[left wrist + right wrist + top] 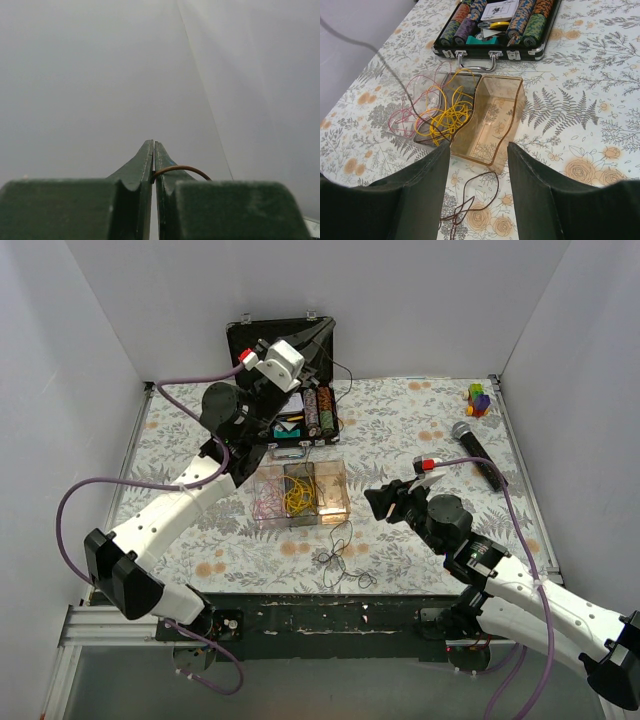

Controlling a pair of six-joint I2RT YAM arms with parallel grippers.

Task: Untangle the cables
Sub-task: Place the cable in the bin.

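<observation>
Left gripper: raised above the open case, fingers clenched on a thin brown cable.
Right gripper: low over the table, just right of the tray, fingers spread, holding nothing.
Brown cable, loose part: tangled on the table in front of the tray.
Yellow cable: bunched in the tray's middle compartment.
Pink cable: in the left compartment.
</observation>
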